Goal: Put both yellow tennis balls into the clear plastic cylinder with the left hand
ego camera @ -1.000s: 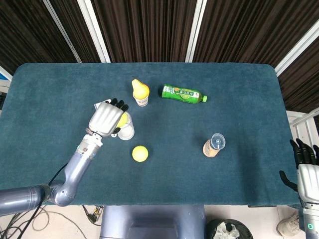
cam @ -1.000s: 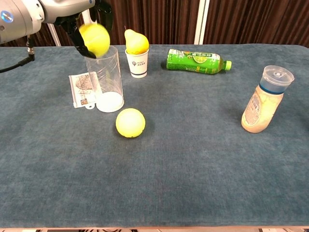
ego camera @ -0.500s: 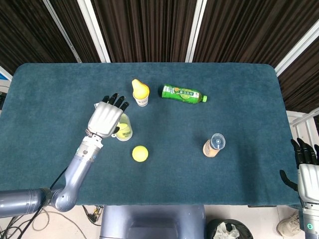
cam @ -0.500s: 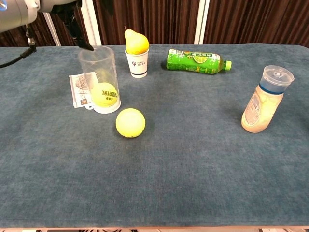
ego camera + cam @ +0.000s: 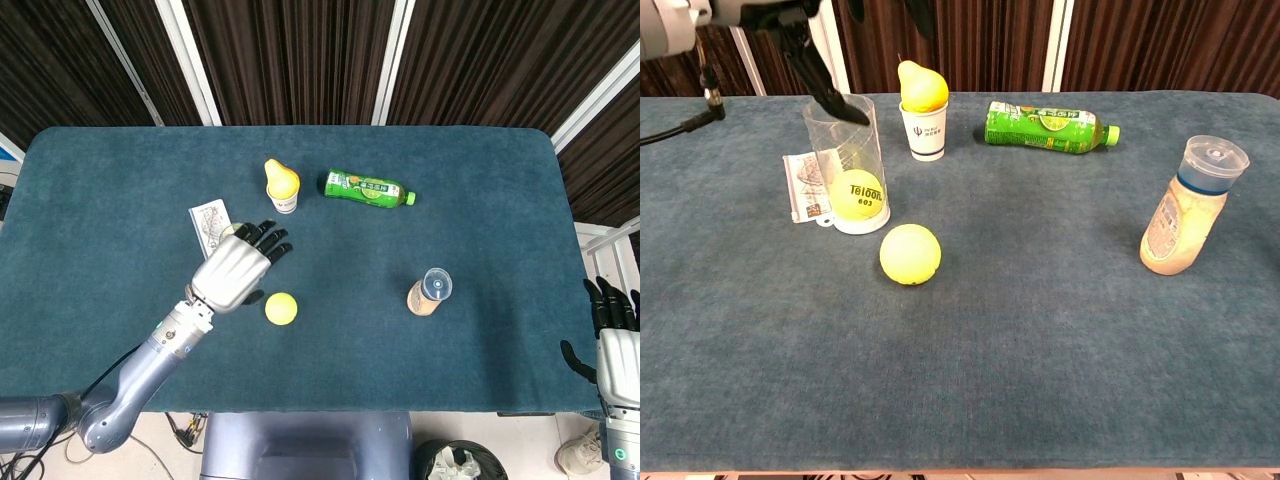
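The clear plastic cylinder [image 5: 848, 165] stands upright on the blue table, with one yellow tennis ball [image 5: 857, 195] resting at its bottom. A second yellow tennis ball [image 5: 281, 308] [image 5: 910, 254] lies on the cloth just in front and to the right of it. My left hand [image 5: 236, 272] hovers open above the cylinder and hides it in the head view, fingers spread, holding nothing. In the chest view only its dark fingers [image 5: 825, 85] show over the cylinder's rim. My right hand [image 5: 612, 330] hangs open off the table's right edge.
A white paper cup [image 5: 925, 130] with a yellow pear in it stands behind the cylinder. A green bottle [image 5: 1045, 127] lies on its side further right. An upright beige bottle [image 5: 1185, 210] stands at right. A printed paper packet [image 5: 208, 221] lies beside the cylinder.
My left hand let go of the ball it held over the cylinder; the ball dropped to the bottom. The hand then opened and moved toward the front and right.
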Controlling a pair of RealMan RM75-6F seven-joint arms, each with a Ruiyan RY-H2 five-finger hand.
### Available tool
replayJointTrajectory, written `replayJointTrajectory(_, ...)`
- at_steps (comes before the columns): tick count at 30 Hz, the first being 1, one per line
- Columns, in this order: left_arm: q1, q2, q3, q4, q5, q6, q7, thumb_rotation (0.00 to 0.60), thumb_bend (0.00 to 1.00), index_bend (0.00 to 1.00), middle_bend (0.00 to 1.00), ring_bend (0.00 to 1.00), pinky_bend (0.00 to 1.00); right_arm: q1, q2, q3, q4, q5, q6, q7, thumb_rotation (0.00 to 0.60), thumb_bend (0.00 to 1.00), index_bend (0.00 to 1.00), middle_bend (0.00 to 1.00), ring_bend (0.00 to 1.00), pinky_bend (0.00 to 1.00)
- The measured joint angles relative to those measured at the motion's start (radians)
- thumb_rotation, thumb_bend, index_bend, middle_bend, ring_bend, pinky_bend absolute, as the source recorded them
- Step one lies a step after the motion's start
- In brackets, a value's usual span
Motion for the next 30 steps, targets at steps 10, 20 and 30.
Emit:
replayJointTrajectory(10, -0.023, -0.004, 0.074, 0.017, -0.047, -0.148, -0.059, 0.6, 0.0, 0.23, 0.15, 0.12, 0.27, 0.0, -0.004, 0.004, -0.004, 0.005, 0.003, -0.003, 0.6, 0.34, 0.08, 0.08, 0.11, 0.06)
replayJointTrajectory(20, -0.058, -0.124, 0.108, 0.144, -0.115, -0.186, -0.02, 0.6, 0.0, 0.22, 0.14, 0.12, 0.27, -0.004, -0.004, 0.011, -0.004, 0.012, 0.013, 0.0, 0.6, 0.34, 0.08, 0.08, 0.11, 0.06)
replayJointTrajectory(30, -0.083, -0.242, 0.13, 0.272, -0.133, -0.189, 0.022, 0.6, 0.0, 0.22, 0.16, 0.12, 0.28, -0.006, -0.002, 0.014, -0.008, 0.016, 0.015, 0.005, 0.6, 0.34, 0.08, 0.08, 0.11, 0.06)
